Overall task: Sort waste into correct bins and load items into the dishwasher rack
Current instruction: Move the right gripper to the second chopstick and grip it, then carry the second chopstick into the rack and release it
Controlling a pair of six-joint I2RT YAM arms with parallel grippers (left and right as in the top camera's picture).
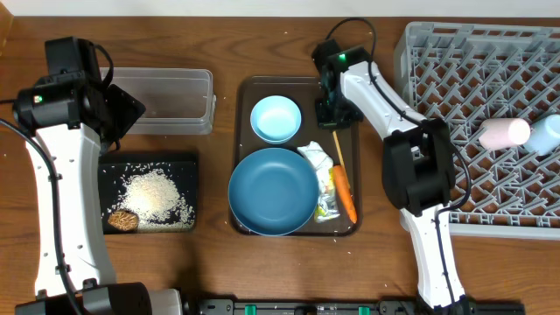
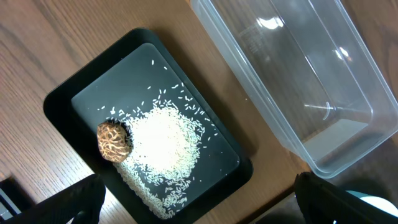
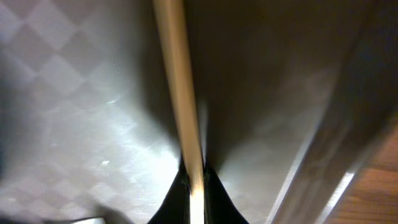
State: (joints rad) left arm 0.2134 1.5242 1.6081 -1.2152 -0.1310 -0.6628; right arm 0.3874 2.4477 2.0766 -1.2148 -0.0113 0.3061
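I find the right gripper [image 3: 194,196] pinched onto the chopsticks [image 3: 177,87], low over the brown serving tray [image 1: 297,86] near the pale-blue bowl [image 1: 276,118]. The left gripper [image 2: 199,199] hangs wide open over the black tray [image 2: 62,99], which holds rice [image 2: 161,143] and a brown lump [image 2: 114,140]. The plate [image 1: 273,191], carrot [image 1: 345,192] and wrapper [image 1: 322,175] lie on the serving tray. Both cups [image 1: 503,133] lie in the rack [image 1: 455,61].

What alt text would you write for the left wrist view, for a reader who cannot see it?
A shallow black tray holds a heap of loose white rice with a small brown food lump at its left edge. A clear plastic tub, nothing visible inside, lies beside it to the upper right on the wooden table.
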